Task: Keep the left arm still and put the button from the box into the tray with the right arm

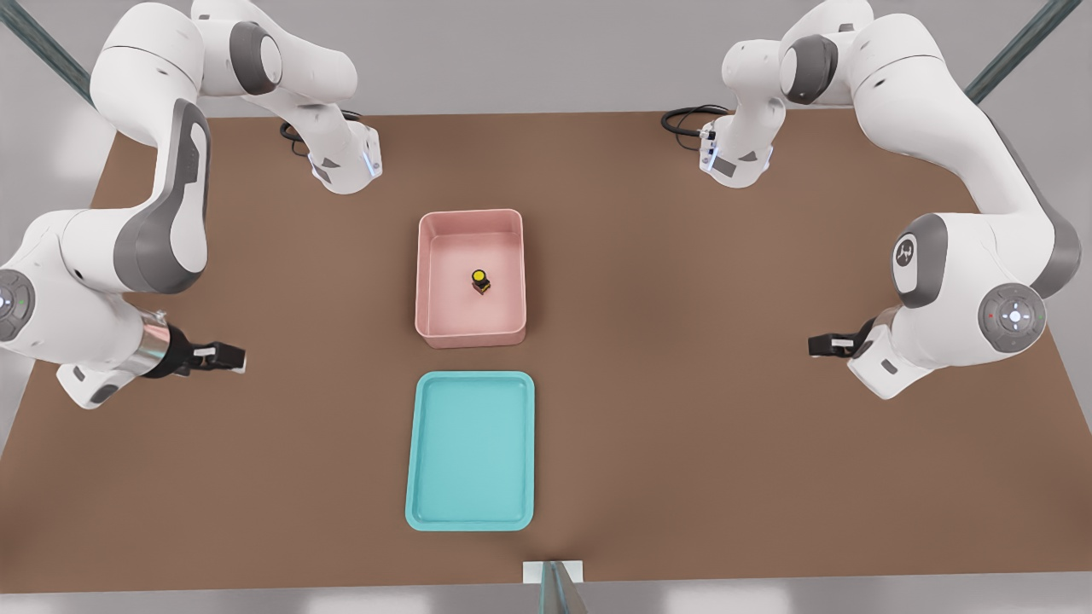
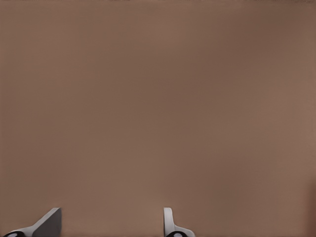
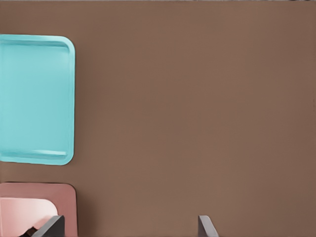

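Black two-finger gripper (image 1: 232,356) of the right arm (image 1: 128,239) sits at the middle left of the front view, well above the brown table (image 1: 725,426), pointing toward the centre of the frame. Its fingers are spread apart and hold nothing; in the right wrist view the two grey fingertips (image 3: 49,226) show well separated with bare table between them.

A pale pink box (image 1: 470,278) with tall walls stands on the table just above the centre of the front view. Inside it, on the floor a little toward the front view's right of the box's middle, stands the button (image 1: 480,281), a round yellow cap on a dark blocky base, upright and touching no wall. The button lies well apart from the gripper, to the front view's right of it and slightly higher in the frame, with the box's near wall and open table between them.

Directly below the box in the front view, near it but not touching, lies a shallow teal tray (image 1: 470,449) with rounded corners, nothing in it. The tray is also to the front view's right of the gripper and lower in the frame.

In the right wrist view the tray (image 3: 34,98) appears at the left edge and a corner of the pink box (image 3: 39,207) at the lower left, close beside one fingertip; part of the dark button shows there.
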Robot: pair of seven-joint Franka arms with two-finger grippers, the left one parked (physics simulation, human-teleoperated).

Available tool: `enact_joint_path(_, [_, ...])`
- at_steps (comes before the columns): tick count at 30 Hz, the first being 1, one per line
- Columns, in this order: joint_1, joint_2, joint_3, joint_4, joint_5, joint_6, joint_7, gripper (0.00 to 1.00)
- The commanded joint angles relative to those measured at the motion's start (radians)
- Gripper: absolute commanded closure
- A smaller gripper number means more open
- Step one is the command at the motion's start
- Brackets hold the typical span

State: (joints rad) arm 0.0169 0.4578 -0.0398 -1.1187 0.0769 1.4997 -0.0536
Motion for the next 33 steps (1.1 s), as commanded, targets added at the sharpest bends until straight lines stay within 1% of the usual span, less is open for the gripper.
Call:
enact_joint_path(1, [0.0, -0.002, 0.0, 0.0, 0.001, 0.034, -0.029, 0.0])
enact_joint_path(2, [0.005, -0.002, 0.001, 0.002, 0.0, 0.022, -0.028, 0.0])
enact_joint_path(3, [0.032, -0.014, 0.055, 0.008, 0.0, -0.018, -0.022, 0.0])
enact_joint_path(4, [0.032, -0.03, 0.222, 0.014, -0.012, -0.081, -0.011, 0.0])
enact_joint_path(5, [0.075, -0.047, 0.293, 0.014, -0.082, -0.085, 0.024, 0.0])
enact_joint_path(6, [0.078, -0.045, 0.351, 0.013, -0.078, -0.107, 0.07, 0.0])
enact_joint_path(7, [0.143, -0.039, 0.37, 0.013, -0.082, -0.101, 0.213, 0.0])
enact_joint_path(8, [0.242, -0.001, 0.376, 0.005, -0.056, -0.027, 0.475, 0.0])
enact_joint_path(9, [0.342, -0.001, 0.374, -0.006, -0.065, 0.01, 0.555, 0.0])
enact_joint_path(10, [0.354, -0.016, 0.374, -0.113, -0.059, 0.088, 0.558, 0.0])
enact_joint_path(11, [0.35, -0.028, 0.446, -0.208, -0.072, 0.154, 0.707, 0.0])
enact_joint_path(12, [0.318, -0.034, 0.584, -0.303, -0.183, 0.229, 0.903, 0.0])
enact_joint_path(13, [0.305, -0.088, 0.623, -0.467, -0.226, 0.367, 1.053, 0.0])
enact_joint_path(14, [0.319, -0.137, 0.623, -0.659, -0.224, 0.58, 1.193, 0.0])
enact_joint_path(15, [0.331, -0.143, 0.629, -0.727, -0.224, 0.657, 1.255, 0.0])
enact_joint_path(16, [0.334, -0.174, 0.637, -0.774, -0.226, 0.657, 1.256, 0.0])
enact_joint_path(19, [0.373, -0.183, 0.614, -0.872, -0.235, 0.68, 1.238, 0.0])
enact_joint_path(20, [0.374, -0.183, 0.598, -0.928, -0.243, 0.769, 1.236, 0.0])
enact_joint_path(21, [0.376, -0.189, 0.566, -0.974, -0.267, 0.833, 1.221, 0.0])
enact_joint_path(24, [0.394, -0.197, 0.469, -0.978, -0.255, 0.844, 1.196, 0.0])
enact_joint_path(25, [0.403, -0.211, 0.451, -0.995, -0.256, 0.843, 1.196, 0.0])
enact_joint_path(27, [0.411, -0.211, 0.416, -1.058, -0.256, 0.933, 1.19, 0.0])
enact_joint_path(28, [0.411, -0.215, 0.405, -1.089, -0.258, 0.952, 1.149, 0.0])
enact_joint_path(29, [0.417, -0.223, 0.405, -1.138, -0.256, 1.039, 1.135, 0.0])
enact_joint_path(33, [0.419, -0.223, 0.41, -1.152, -0.259, 1.05, 1.124, 0.0])
